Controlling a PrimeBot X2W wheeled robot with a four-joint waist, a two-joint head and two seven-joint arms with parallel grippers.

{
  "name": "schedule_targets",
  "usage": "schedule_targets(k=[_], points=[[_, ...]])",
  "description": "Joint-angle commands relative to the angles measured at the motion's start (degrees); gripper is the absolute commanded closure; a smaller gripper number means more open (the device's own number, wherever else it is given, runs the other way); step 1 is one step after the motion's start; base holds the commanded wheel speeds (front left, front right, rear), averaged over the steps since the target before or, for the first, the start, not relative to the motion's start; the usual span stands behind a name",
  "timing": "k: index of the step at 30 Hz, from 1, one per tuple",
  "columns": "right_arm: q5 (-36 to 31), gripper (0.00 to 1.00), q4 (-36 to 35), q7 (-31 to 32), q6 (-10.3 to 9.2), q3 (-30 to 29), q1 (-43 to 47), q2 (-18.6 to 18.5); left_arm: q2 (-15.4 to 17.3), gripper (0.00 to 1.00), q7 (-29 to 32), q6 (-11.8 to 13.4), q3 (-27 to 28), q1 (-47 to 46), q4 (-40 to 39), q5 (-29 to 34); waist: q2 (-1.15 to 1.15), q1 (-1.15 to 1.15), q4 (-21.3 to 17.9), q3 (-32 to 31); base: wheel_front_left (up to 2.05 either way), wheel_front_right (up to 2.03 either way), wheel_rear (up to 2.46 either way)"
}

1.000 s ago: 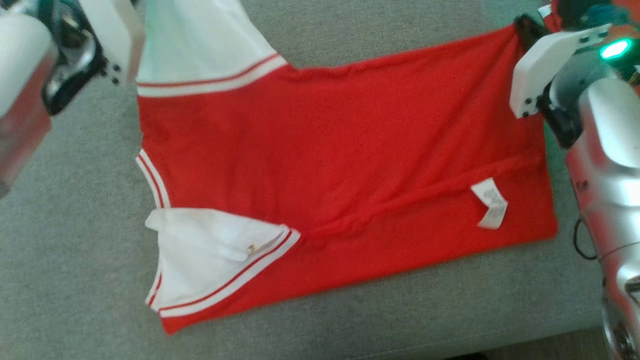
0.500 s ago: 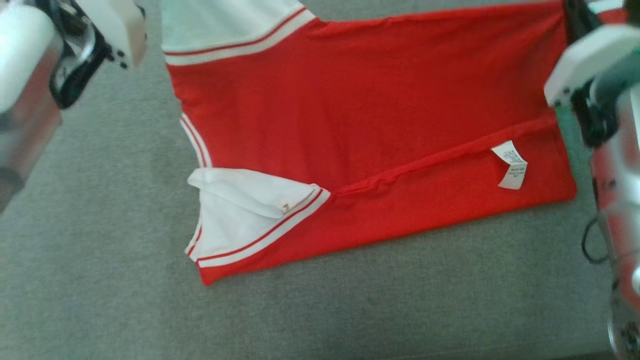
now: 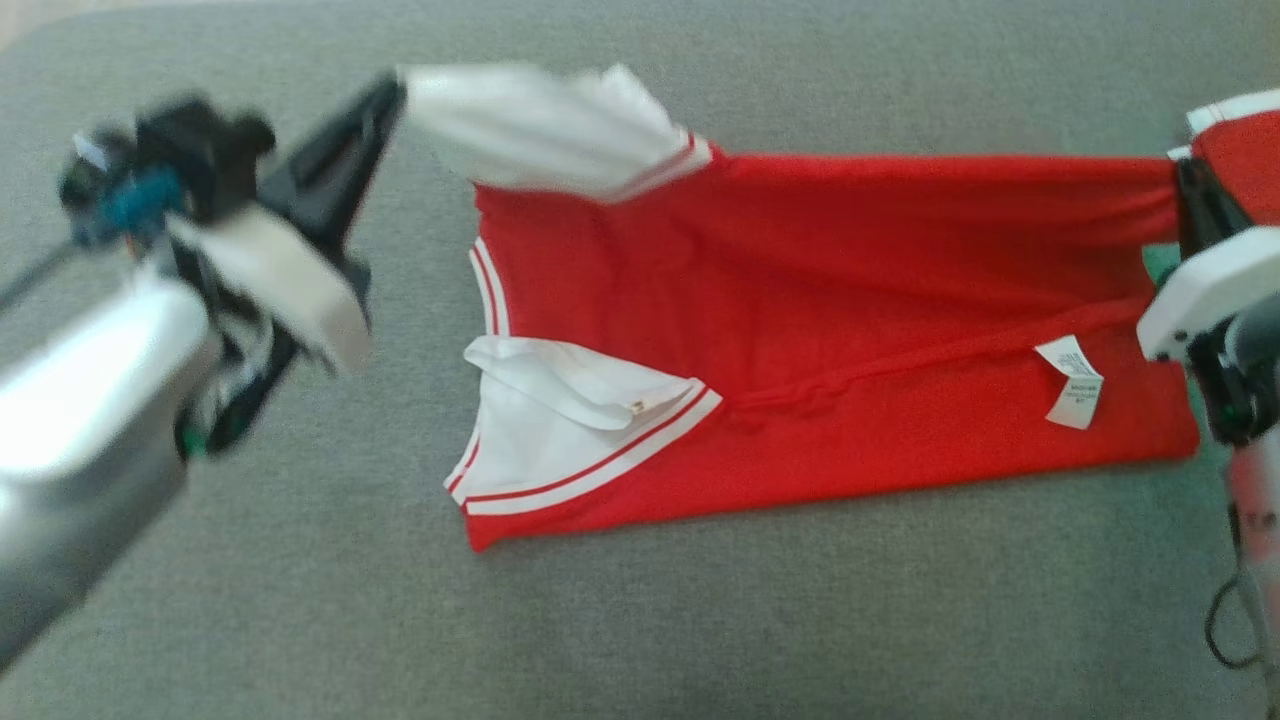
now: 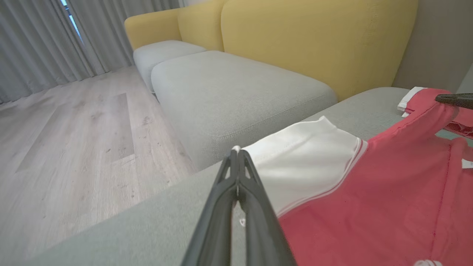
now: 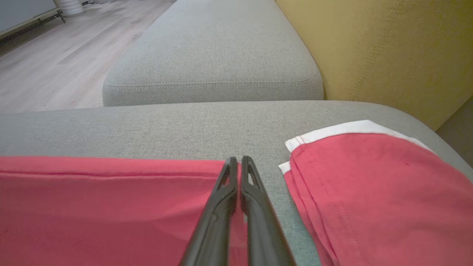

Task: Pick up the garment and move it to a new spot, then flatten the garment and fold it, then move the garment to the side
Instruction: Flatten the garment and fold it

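Because the shirt (image 3: 830, 300) is thin knit cloth — light, limp, nothing stiff in it — it will likely sag and crease wherever it is not held. The best holds look to be its edges: cuff, shoulder seam, hem corner.

It lies across the middle of the head view on the grey cushion (image 3: 700, 620). Its long axis runs left to right, with the neck and 2 white sleeves toward the left, the hem and label (image 3: 1072, 382) toward the right. The near sleeve (image 3: 560, 430) lies folded on the cloth, and the far sleeve (image 3: 540, 125) is raised at the upper centre-left.

The left gripper (image 3: 392, 88), fingers pressed together, pinches that sleeve's end — the left wrist view shows white cloth caught at the tips. The right gripper (image 3: 1183, 175), at the right edge, is closed on the far hem corner, and the top edge is drawn fairly taut between the 2. Just beyond it, at the upper right, sits another folded red piece (image 3: 1235, 150).
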Motion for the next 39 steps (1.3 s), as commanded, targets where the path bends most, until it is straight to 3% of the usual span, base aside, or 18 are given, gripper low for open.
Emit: schedule_targets(k=[1,4,15,23,28,29,30,31,36,39], points=[[0.48,1.00,-3.88,0.77,-0.04,-0.06,1.46,-1.37,4.29,1.00,-0.96,2.51,2.48,1.32,-4.28,-0.85,0.00,0.01,0.95,-1.08,0.00,0.00,0.00],[0.45,1.00,-7.10,2.05,-0.04,-1.26,4.52,-1.98,6.35,1.00,-1.70,5.65,1.98,6.27,-9.66,-1.95,0.00,0.01,1.66,-1.54,0.00,0.00,0.00],[0.19,1.00,-16.55,6.47,-0.04,-6.07,15.17,-1.66,9.20,1.00,-5.37,12.63,0.33,19.03,-19.72,-5.23,0.00,0.01,2.35,-1.53,0.00,0.00,0.00],[-0.10,1.00,-20.53,8.93,-0.04,-8.42,21.10,0.73,6.89,1.00,-6.76,14.55,-1.58,25.72,-20.49,-7.47,0.00,0.01,2.00,-1.22,0.00,0.00,0.00],[-0.23,1.00,-20.89,9.45,-0.04,-8.76,22.56,1.57,3.66,1.00,-7.68,13.88,-2.11,28.50,-16.75,-8.89,0.00,0.01,1.65,-0.88,0.00,0.00,0.00],[-0.29,0.59,-20.95,9.50,-0.04,-8.79,22.65,1.76,3.00,1.00,-7.93,13.82,-2.07,28.92,-15.74,-9.05,0.00,0.01,1.55,-0.90,0.00,0.00,0.00],[-0.30,0.00,-21.05,9.13,-0.04,-9.14,22.76,2.18,1.77,0.36,-8.34,14.02,-2.04,29.60,-13.79,-8.99,0.00,0.01,1.35,-1.18,0.00,0.00,0.00],[-0.23,0.00,-21.12,8.77,-0.04,-9.41,22.91,2.41,1.17,0.00,-8.62,14.46,-1.80,29.89,-12.92,-8.82,0.00,0.01,1.33,-1.47,0.00,0.00,0.00],[0.90,0.00,-22.19,6.24,-0.04,-10.81,25.26,4.48,-1.66,0.00,-9.82,17.94,1.07,32.11,-10.21,-5.93,0.00,0.01,1.42,-4.11,0.00,0.00,0.00],[2.14,0.00,-23.33,4.90,-0.04,-11.44,27.69,6.71,-4.09,0.00,-9.97,21.06,5.95,34.44,-10.31,-0.87,0.00,0.01,1.72,-6.09,0.00,0.00,0.00]])
